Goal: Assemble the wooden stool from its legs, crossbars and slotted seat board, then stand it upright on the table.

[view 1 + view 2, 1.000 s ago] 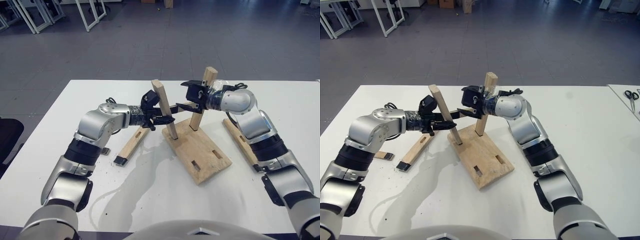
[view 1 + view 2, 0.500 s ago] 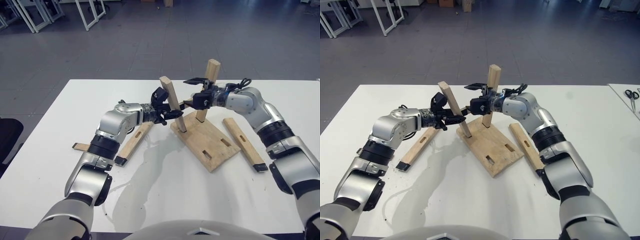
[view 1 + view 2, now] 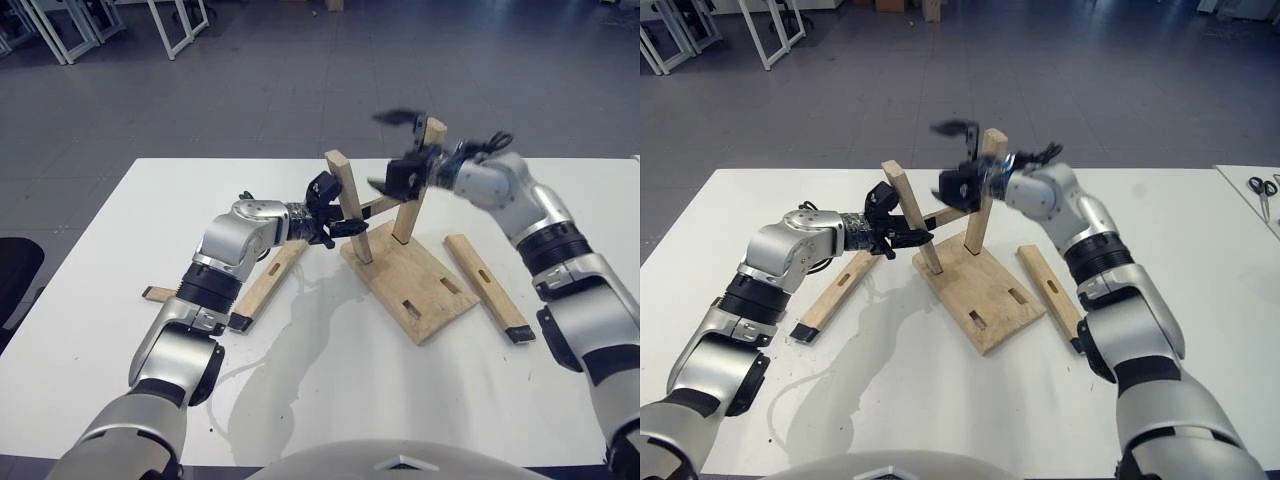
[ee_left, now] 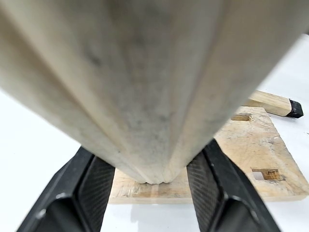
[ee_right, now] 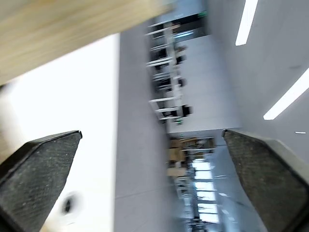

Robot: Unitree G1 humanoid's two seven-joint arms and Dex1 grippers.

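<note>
Table (image 3: pixel 110 250): wide white top with plenty of bare room toward me and out left. The far edge runs just behind the build, so there's little slack there.

Seat board (image 3: pixel 425 290): flat mid-table, two slots filled. One empty slot (image 3: pixel 407 303) and another beside it sit on the near side. I judge it roughly half done: two legs in, two to go, more bracing, then turn it upright.

Left spare leg (image 3: pixel 262 288) lies flat just beside the board, and right spare leg (image 3: pixel 485 285) lies flat on the other side. Both are open to grab.

Near standing leg (image 3: pixel 347 200) and far standing leg (image 3: pixel 413 185) both lean a bit and are joined by a crossbar (image 3: pixel 378 207).

Left gripper (image 3: pixel 345 228) pinches the near standing leg low down, a pad on either side.

Right gripper (image 3: pixel 385 150) is blurred beside the far leg's top, fingers spread wide and holding nothing.

Small stick (image 3: pixel 158 294) is out left, probably a second crossbar, but it's too small to be sure.
</note>
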